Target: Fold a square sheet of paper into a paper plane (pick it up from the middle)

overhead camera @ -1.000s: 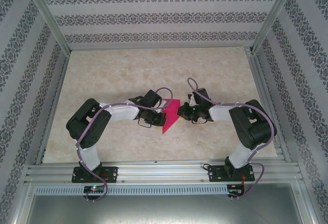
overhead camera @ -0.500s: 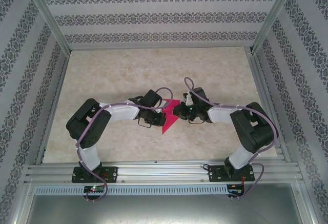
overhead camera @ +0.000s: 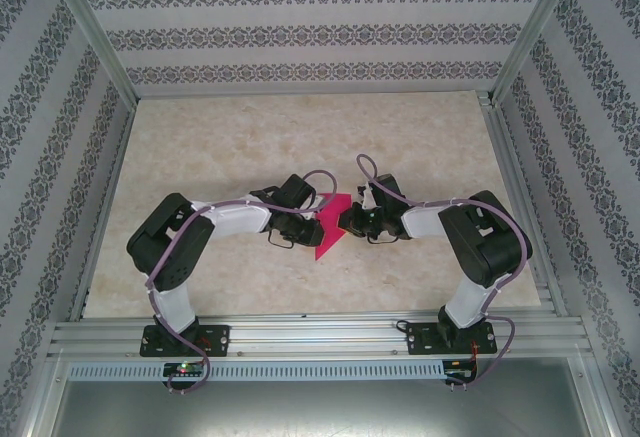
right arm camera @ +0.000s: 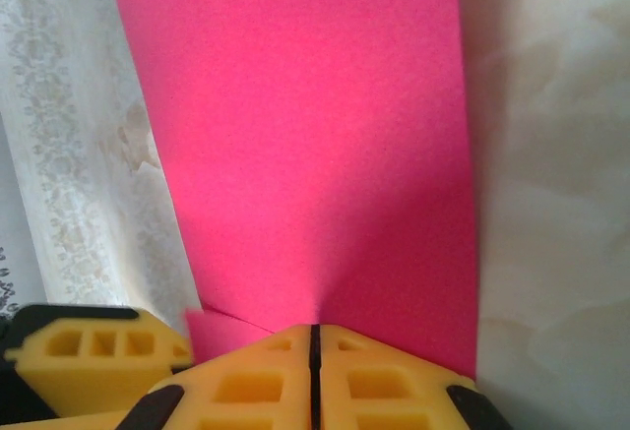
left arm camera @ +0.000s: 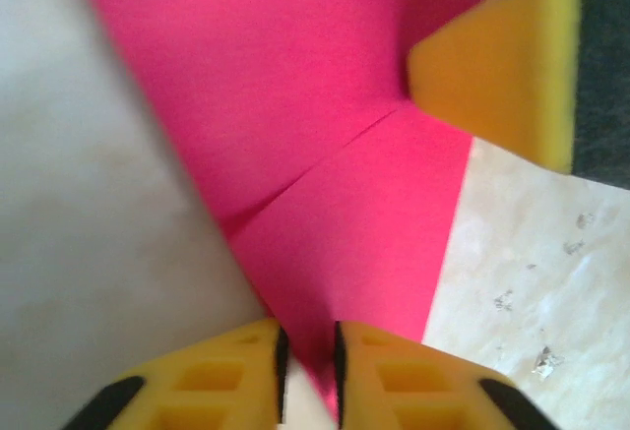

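1. Marbled table (overhead camera: 200,147): both arms reach inward and meet near its middle
2. Sheet of paper (overhead camera: 325,237): magenta, partly folded with a visible crease, between the two grippers
3. Right gripper (right arm camera: 315,366): jaws pressed together, pinching the paper's edge
4. Left gripper (left arm camera: 307,376): jaws slightly parted, the paper's corner in the narrow gap

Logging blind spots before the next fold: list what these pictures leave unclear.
Top external: the left gripper and right gripper cover the pink paper's side edges.
Left wrist: the paper's tip narrows between the left fingers at the bottom edge; contact unclear.
Right wrist: the shut right fingers hide the pinched edge.
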`<state>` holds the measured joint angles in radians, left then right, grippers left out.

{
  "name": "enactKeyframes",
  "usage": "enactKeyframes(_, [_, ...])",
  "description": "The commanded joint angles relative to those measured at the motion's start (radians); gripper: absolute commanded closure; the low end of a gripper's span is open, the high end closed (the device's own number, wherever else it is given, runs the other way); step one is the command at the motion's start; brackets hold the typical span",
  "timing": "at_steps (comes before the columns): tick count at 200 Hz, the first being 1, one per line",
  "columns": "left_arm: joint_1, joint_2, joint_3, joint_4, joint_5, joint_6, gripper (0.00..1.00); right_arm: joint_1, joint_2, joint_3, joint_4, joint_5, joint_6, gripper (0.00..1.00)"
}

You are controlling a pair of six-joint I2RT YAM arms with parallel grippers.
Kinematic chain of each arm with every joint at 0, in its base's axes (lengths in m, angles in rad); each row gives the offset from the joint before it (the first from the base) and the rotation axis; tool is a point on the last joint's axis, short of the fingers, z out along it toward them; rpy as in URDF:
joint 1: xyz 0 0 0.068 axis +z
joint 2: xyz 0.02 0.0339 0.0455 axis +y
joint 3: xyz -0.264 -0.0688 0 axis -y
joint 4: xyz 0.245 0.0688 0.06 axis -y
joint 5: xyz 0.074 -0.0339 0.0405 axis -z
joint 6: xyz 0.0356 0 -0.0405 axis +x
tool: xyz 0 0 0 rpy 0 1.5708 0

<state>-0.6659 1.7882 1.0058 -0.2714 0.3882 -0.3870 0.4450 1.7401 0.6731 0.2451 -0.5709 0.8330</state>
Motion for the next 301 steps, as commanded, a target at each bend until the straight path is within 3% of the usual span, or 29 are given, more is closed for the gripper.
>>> enactKeyframes(1, [0.009,-0.095,0.028,-0.105,-0.156,-0.016,0.66,-0.002,0.043,-0.032,-0.030,0.040,-0.026,0.90])
enactKeyframes(18, [0.009,-0.154,0.020,-0.138,-0.256,-0.049,0.65,0.000,0.036,-0.029,-0.042,0.048,-0.028,0.90])
enactKeyframes(33, [0.009,-0.215,-0.013,-0.121,-0.247,-0.077,0.63,-0.002,0.034,-0.023,-0.056,0.052,-0.033,0.90])
enactKeyframes(77, [-0.004,-0.263,-0.091,0.067,0.097,-0.170,0.72,-0.001,0.030,-0.018,-0.074,0.065,-0.034,0.90])
enactKeyframes(127, [-0.059,-0.118,-0.044,0.153,0.227,-0.216,0.77,-0.002,0.021,-0.012,-0.107,0.085,-0.049,0.90])
enactKeyframes(187, [-0.054,0.007,-0.036,0.181,0.220,-0.247,0.82,-0.001,0.021,-0.012,-0.130,0.100,-0.062,0.90])
enactKeyframes(301, [-0.020,0.010,-0.141,0.055,0.179,-0.247,0.83,-0.002,0.026,0.011,-0.199,0.138,-0.097,0.90])
